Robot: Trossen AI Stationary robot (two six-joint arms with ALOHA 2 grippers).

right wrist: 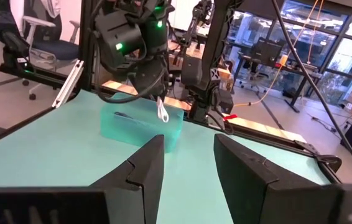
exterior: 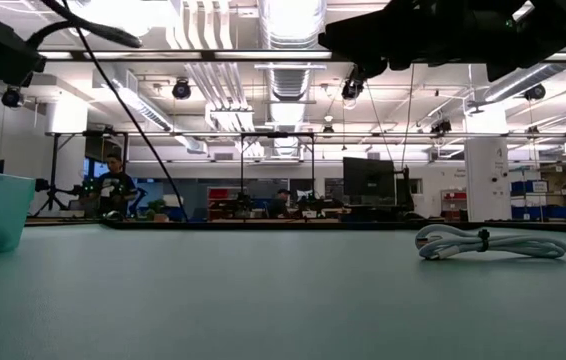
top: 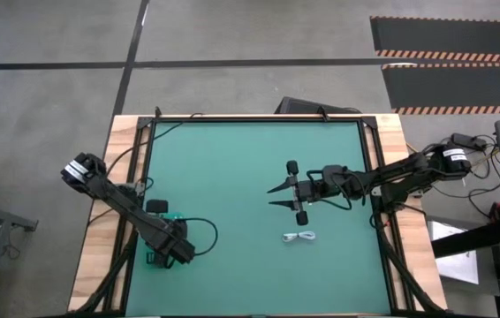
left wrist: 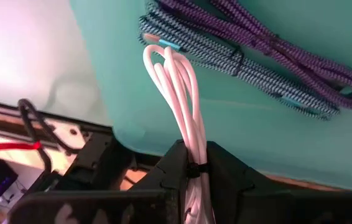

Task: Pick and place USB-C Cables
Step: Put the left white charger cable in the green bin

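One white coiled USB-C cable (top: 299, 237) lies flat on the green mat near the table's middle, and it also shows in the low view (exterior: 488, 242). My left gripper (left wrist: 193, 152) is at the table's near left, over a translucent teal bin (top: 155, 258), shut on the second white cable (left wrist: 176, 81). My right gripper (top: 278, 196) hovers open above the mat, just beyond the lying cable toward the far edge, fingers pointing left. In the right wrist view its fingers (right wrist: 188, 149) face the bin (right wrist: 142, 127). My left gripper pinches the white cable bundle between its two fingers beside the black tie (left wrist: 192, 168), coming from above with the fingers pointing down. The bundle's strands run along the fingers. Its looped end (left wrist: 157, 59) hangs below the fingers over the bin's opening (right wrist: 162, 112).
The bin holds a blue-and-white braided cable (left wrist: 226, 59) and a purple braided cable (left wrist: 288, 53). Black frame rails run along the mat's edges (top: 375, 177), with wooden table margin outside them. My left arm's black cable loops above the mat right of the bin (top: 204, 231).
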